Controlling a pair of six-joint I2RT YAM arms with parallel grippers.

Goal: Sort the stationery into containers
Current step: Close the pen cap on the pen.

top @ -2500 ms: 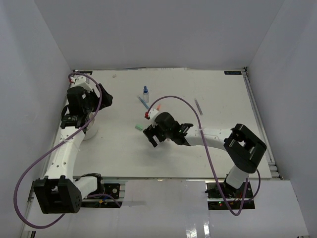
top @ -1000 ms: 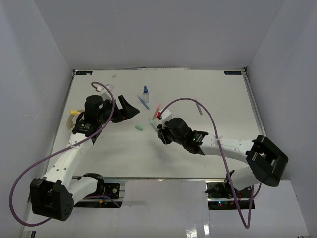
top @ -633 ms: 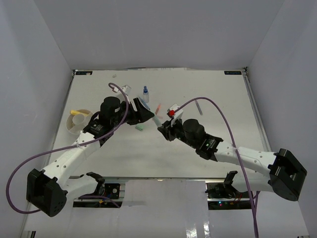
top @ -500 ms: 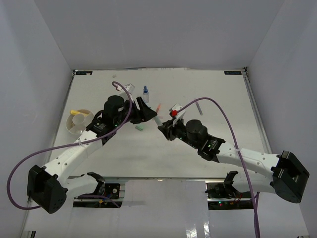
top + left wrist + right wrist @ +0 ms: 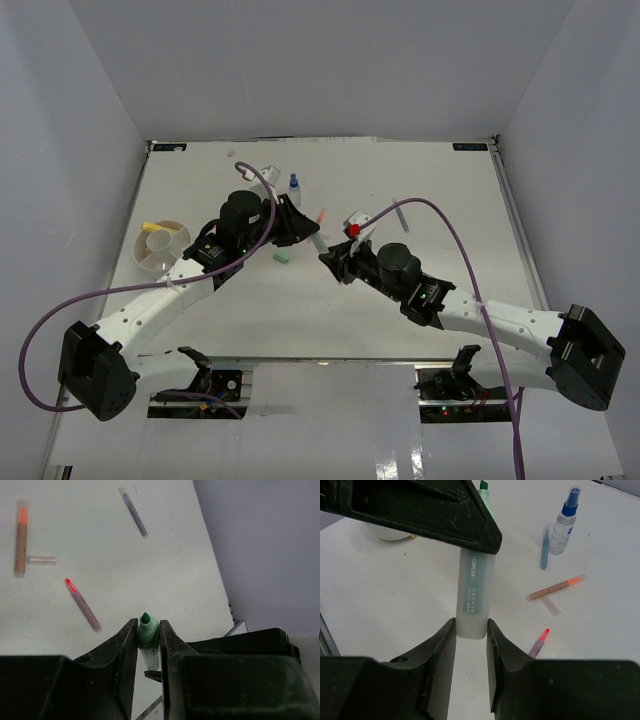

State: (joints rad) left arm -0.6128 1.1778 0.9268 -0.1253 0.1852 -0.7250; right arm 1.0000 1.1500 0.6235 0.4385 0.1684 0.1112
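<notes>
A green-tipped marker with a pale translucent barrel hangs above the table between both grippers. My left gripper is shut on its green tip end. My right gripper is shut on the barrel's blunt end. In the top view the two grippers meet at mid-table, left gripper above right gripper, the marker between them. The round white divided dish sits far left with a yellow item in it.
On the table lie a blue-capped spray bottle, a blue pen, an orange marker with its clear cap, a red-tipped pink pen, a purple pen and a green eraser.
My left arm swung right from the dish toward the right gripper, and its jaws closed on the marker's tip end. The right arm carried the marker up to mid-table and kept its grip.
</notes>
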